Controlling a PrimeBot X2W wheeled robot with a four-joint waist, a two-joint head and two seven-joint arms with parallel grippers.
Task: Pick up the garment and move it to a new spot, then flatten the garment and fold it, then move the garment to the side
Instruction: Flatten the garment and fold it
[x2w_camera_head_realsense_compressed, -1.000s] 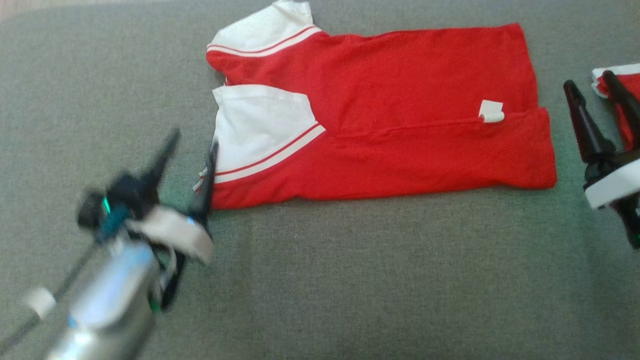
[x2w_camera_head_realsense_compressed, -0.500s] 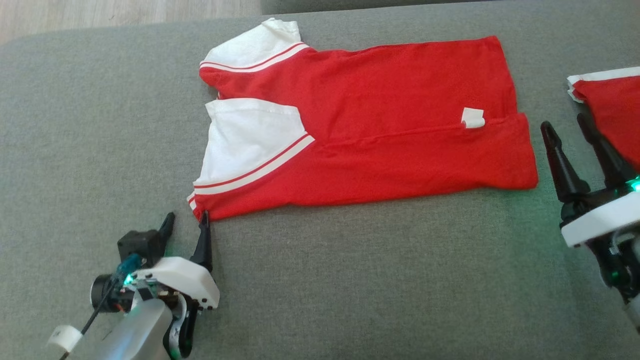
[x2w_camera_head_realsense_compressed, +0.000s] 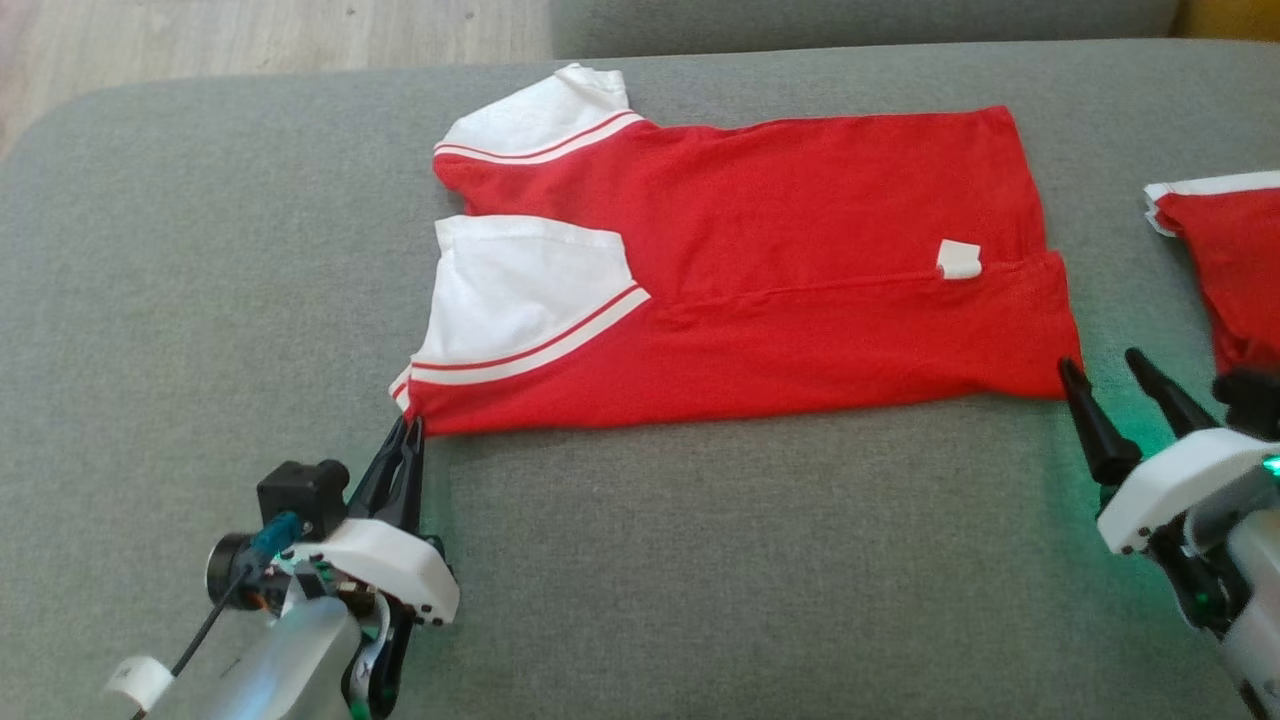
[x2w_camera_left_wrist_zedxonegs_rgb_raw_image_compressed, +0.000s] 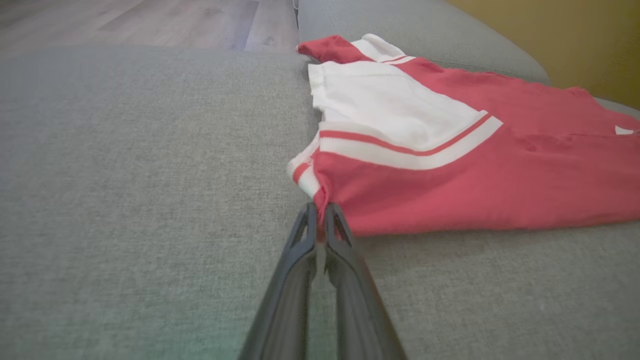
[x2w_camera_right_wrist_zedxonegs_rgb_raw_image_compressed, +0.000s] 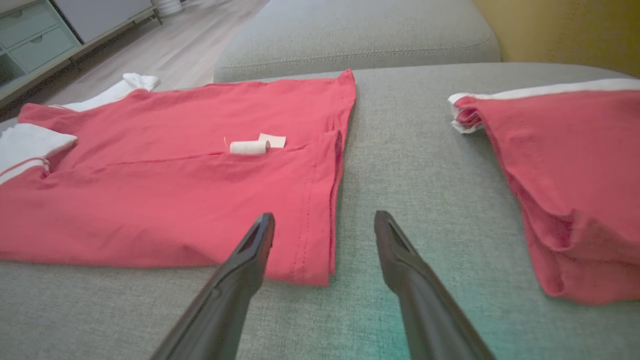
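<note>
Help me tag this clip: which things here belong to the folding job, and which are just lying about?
Job: spread red-and-white garment; left end effector, shut on its corner; right end effector, open by the hem.
Lying about: second red garment at the right; wooden floor.

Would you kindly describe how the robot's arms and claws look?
The left claw and right claw each have two long, tapered black fingers on a white housing. The left has a silvery forearm and a thin black cable with a white tag.
</note>
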